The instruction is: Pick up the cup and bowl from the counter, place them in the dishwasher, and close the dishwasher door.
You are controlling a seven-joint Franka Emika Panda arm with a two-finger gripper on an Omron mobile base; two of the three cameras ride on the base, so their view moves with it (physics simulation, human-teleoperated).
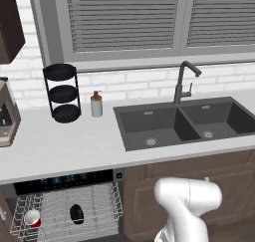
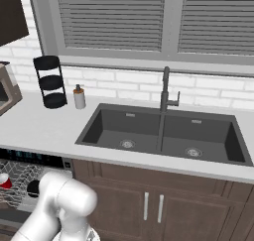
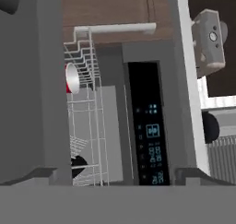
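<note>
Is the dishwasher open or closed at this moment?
Open. The white wire rack is pulled out below the black control strip of the dishwasher, with the red cup and black bowl lying in it.

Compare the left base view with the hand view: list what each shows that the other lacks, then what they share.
Left base view alone: the dark double sink, faucet, soap dispenser and counter.
Hand view alone: the lit symbols of the control strip close up, and a grey wall fixture.
Both: the cup and bowl in the dishwasher's white wire rack.
</note>
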